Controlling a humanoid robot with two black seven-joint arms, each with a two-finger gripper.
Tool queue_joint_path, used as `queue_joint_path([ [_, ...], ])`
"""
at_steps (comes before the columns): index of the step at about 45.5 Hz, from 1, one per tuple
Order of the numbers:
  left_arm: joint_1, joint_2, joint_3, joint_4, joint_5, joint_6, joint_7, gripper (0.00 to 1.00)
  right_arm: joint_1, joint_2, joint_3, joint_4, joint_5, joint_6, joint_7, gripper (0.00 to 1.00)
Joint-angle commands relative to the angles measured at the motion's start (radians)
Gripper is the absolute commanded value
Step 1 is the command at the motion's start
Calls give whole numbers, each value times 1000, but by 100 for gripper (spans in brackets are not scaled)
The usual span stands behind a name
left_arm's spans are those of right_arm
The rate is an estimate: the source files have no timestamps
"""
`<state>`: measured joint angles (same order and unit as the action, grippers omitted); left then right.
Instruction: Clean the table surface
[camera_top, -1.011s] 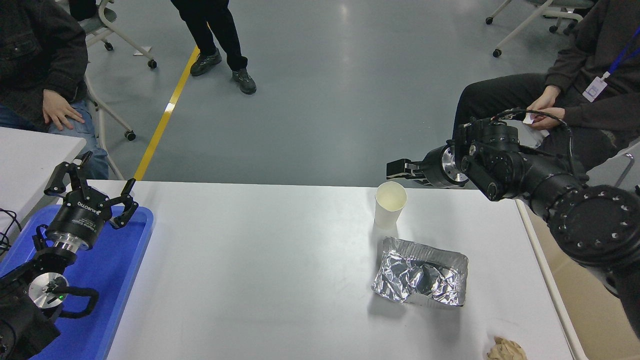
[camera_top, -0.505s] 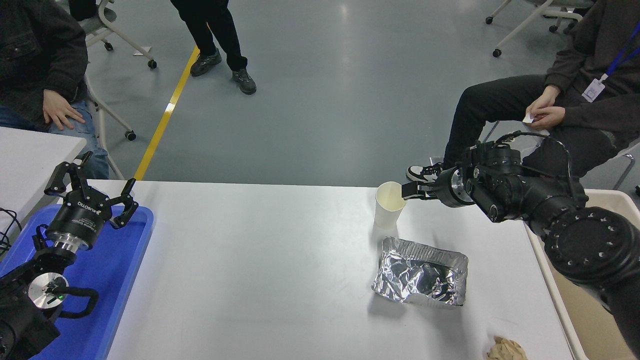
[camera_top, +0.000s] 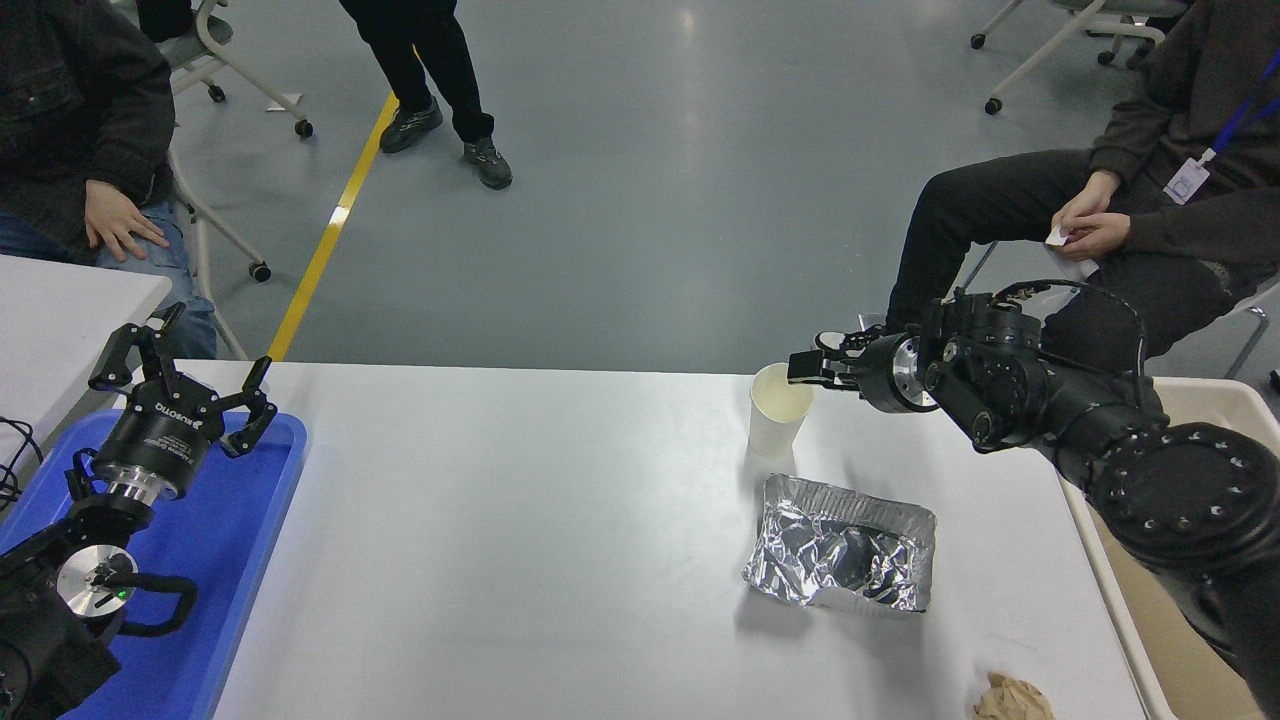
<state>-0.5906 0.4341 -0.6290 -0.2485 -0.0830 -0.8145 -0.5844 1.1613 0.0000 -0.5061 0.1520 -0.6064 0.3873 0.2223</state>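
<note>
Right hand at cup rim, grip unclear; tray, wad remain on surface.

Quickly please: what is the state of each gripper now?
Left gripper: open, empty, parked above the blue tray.
Right gripper: at the paper cup rim; open or closed cannot be told.

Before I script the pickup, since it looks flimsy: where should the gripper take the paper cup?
Pinch the paper cup by its open rim from above, likely at the right side, where the right gripper hovers. It stands upright and looks empty.
</note>
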Motion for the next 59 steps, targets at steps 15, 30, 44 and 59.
queue_joint_path([
  [15, 0, 0, 0, 0, 0, 0, 0, 100, -31, 0, 15, 78, -49, -117, -8, 97],
  [30, 0, 0, 0, 0, -1, 0, 0, 100, -68, 0, 14, 78, -75, -131, -8, 97],
  [44, 0, 0, 0, 0, 0, 0, 0, 100, -66, 0, 14, 75, -78, -143, -6, 91],
  [59, 0, 0, 0, 0, 0, 0, 0, 100, -66, 0, 14, 77, -78, -143, -1, 77],
])
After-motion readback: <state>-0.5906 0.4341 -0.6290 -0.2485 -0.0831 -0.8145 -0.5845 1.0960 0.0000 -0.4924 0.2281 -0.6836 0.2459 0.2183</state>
